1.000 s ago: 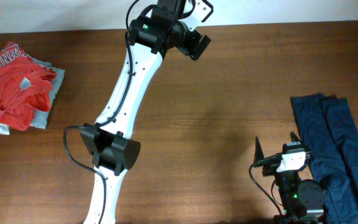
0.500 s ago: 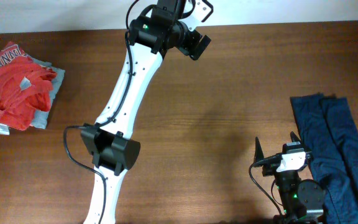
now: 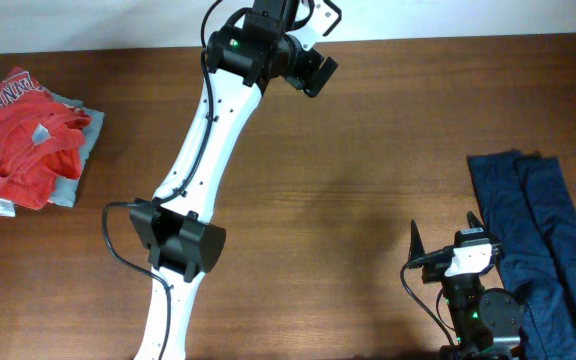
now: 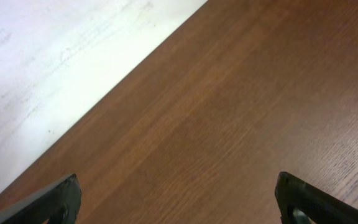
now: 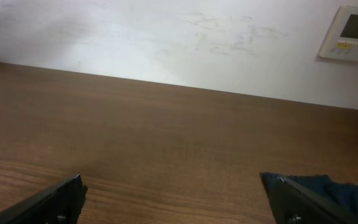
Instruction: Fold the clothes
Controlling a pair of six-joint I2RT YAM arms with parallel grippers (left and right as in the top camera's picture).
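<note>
The orange-red T-shirt (image 3: 18,140) with white print and a small white tag lies bunched at the far left on a grey garment (image 3: 80,160). The long dark navy garment (image 3: 538,235) lies flat at the right edge; a corner of it shows in the right wrist view (image 5: 347,186). My left gripper (image 3: 318,72) is stretched out to the table's far edge, open and empty over bare wood (image 4: 178,200). My right gripper (image 3: 445,235) is open and empty at the front right, just left of the navy garment (image 5: 179,200).
The brown wooden table (image 3: 368,170) meets a white wall along its far edge (image 4: 55,56). A wall control panel (image 5: 350,32) shows in the right wrist view. The left arm's white links (image 3: 208,140) cross the table's middle-left.
</note>
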